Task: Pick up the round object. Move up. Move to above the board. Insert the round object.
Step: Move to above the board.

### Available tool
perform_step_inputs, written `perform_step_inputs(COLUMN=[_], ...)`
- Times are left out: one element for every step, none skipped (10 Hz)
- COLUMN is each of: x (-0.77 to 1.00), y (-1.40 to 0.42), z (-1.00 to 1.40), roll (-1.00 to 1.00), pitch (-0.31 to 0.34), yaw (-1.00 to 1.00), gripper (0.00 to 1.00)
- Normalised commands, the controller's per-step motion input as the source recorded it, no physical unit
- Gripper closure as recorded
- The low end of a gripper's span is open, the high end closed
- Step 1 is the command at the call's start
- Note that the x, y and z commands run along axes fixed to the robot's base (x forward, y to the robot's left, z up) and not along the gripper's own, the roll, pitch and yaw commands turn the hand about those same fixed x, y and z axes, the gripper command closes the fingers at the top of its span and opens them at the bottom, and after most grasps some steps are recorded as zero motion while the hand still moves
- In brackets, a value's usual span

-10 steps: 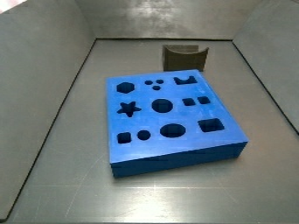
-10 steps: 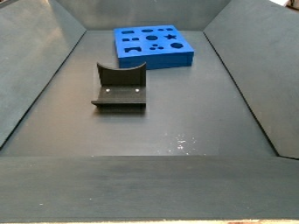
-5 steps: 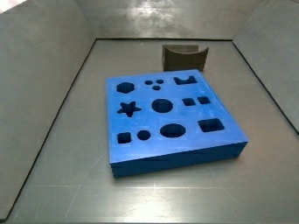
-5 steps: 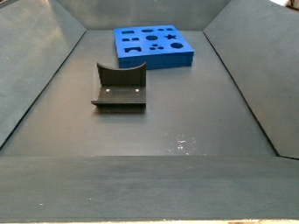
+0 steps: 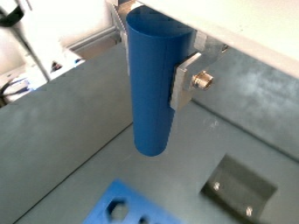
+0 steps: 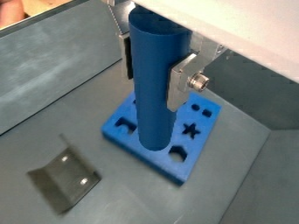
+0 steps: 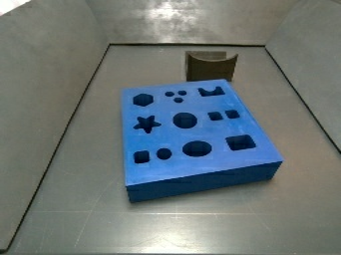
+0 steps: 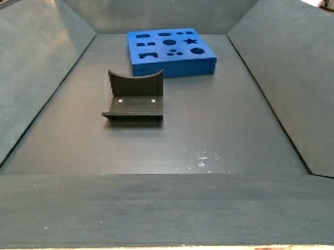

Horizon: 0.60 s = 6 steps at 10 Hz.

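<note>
Gripper: the gripper (image 5: 156, 63) was seen only in both wrist views, high above the bin floor; it was not caught in either side view.
Tool state: the silver fingers (image 5: 187, 77) were clamped against the sides of the round object (image 5: 152, 87), pads pressed to it on both sides (image 6: 184, 80).
Round object: the blue peg (image 6: 155, 87) was held upright, its lower end hanging free in the air, touching nothing beneath.
Board: the board (image 7: 193, 134) lay flat on the floor, all shaped holes empty in both side views (image 8: 173, 52).
Fixture: the fixture (image 8: 133, 98) stood apart from the board, nothing resting in it; it also showed in a wrist view (image 6: 66, 177).
Change over the last second: none was noted in the side views; board and fixture sat in the same places as in the earlier frames, and no arm entered them.
Peg against board: in a wrist view the peg tip appeared over the board's near part (image 6: 163, 144); true alignment with a circular hole could not be told.
Judgement: pick-up and lift were taken as done; travel over the board appeared under way or nearly finished, insertion not begun.
</note>
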Motion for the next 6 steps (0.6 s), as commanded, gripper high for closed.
perform_step_inputs(x=[0.15, 0.18, 0.18, 0.21, 0.2, 0.15], y=[-1.0, -1.0, -1.0, -1.0, -0.82, -0.44], z=[-0.16, -0.15, -0.15, -0.15, -0.12, -0.06], roll=[-0.01, 0.0, -0.01, 0.01, 0.01, 0.02], pitch=[0.014, 0.02, 0.026, 0.023, 0.023, 0.018], yaw=[0.0, 0.01, 0.01, 0.01, 0.01, 0.01], gripper=[1.0, 1.0, 1.0, 1.0, 1.0, 1.0])
